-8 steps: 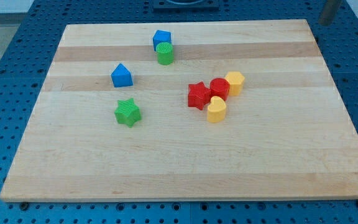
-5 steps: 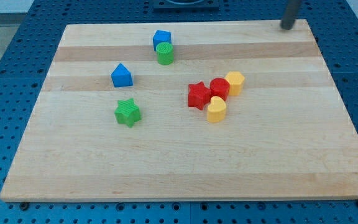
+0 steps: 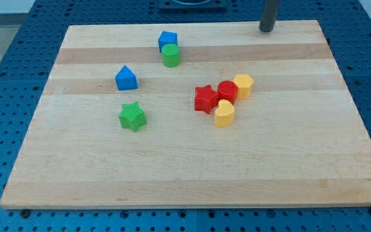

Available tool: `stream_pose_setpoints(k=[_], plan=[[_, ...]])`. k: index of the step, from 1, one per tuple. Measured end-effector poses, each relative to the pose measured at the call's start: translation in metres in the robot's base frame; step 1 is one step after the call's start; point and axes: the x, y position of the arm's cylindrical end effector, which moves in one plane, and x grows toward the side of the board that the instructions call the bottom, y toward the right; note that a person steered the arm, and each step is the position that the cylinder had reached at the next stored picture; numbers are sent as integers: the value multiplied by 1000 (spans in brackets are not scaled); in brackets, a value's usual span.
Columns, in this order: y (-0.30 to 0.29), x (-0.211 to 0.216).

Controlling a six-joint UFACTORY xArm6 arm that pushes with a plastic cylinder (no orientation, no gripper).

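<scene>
My tip [image 3: 266,29] stands at the board's top edge, right of centre, touching no block. The yellow hexagonal block [image 3: 243,85] below it is the nearest. That block sits in a tight cluster with a red cylinder [image 3: 227,91], a red star [image 3: 205,98] and a yellow heart-like block [image 3: 224,113]. Toward the view's top left, a blue block [image 3: 167,40] sits against a green cylinder [image 3: 171,55]. A blue house-shaped block [image 3: 126,78] and a green star [image 3: 132,116] lie further left.
The wooden board [image 3: 192,167] lies on a blue perforated table [image 3: 5,64]. A dark fixture [image 3: 192,4] shows past the board's top edge.
My tip has moved leftward along the board's top edge, from the top right corner to right of centre. No block has moved.
</scene>
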Motion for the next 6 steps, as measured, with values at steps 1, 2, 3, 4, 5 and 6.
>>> stream_pose_setpoints(k=[1,2,3,4,5,6], plan=[[-23,0],[-57,0],[-99,0],[-134,0],[-156,0],[-187,0]])
